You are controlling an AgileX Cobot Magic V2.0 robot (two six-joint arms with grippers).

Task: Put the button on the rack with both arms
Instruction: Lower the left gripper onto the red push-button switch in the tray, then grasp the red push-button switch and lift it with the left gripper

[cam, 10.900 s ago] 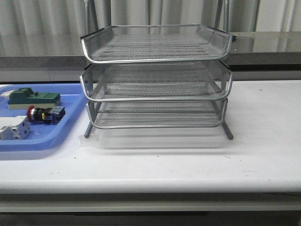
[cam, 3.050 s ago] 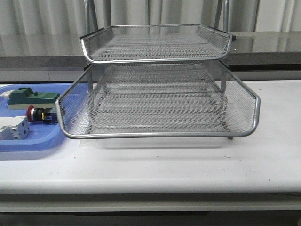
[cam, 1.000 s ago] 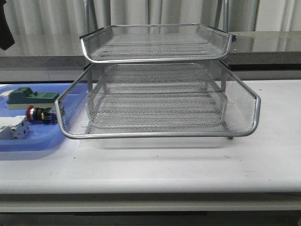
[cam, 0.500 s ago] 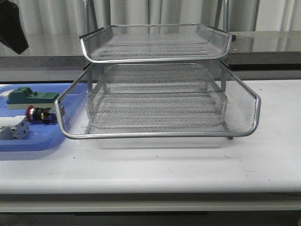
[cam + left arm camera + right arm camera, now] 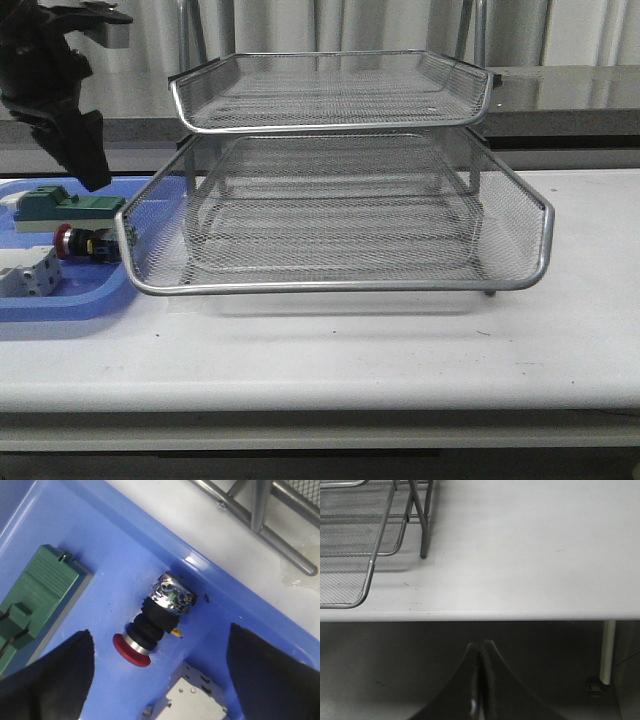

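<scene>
Front view: the left arm hung above the blue tray at the table's left end, its dark gripper pointing down over the green block. The button lay on its side in that tray, red head toward the left, between the green block behind it and the white block in front of it. Just to its right stood the rack, whose middle tier was pulled forward — its front rim overhung the tray's right edge — while the top tier sat pushed in.

Left wrist view: the left gripper was spread wide, its two dark fingers flanking the button without touching it; the red cap, silver collar and black body showed clearly between them, and a corner of the white block lay close by.

Right wrist view: the right gripper was closed with the fingertips pressed together and holding nothing, positioned off the table's front edge, with a corner of the rack visible beyond it.
</scene>
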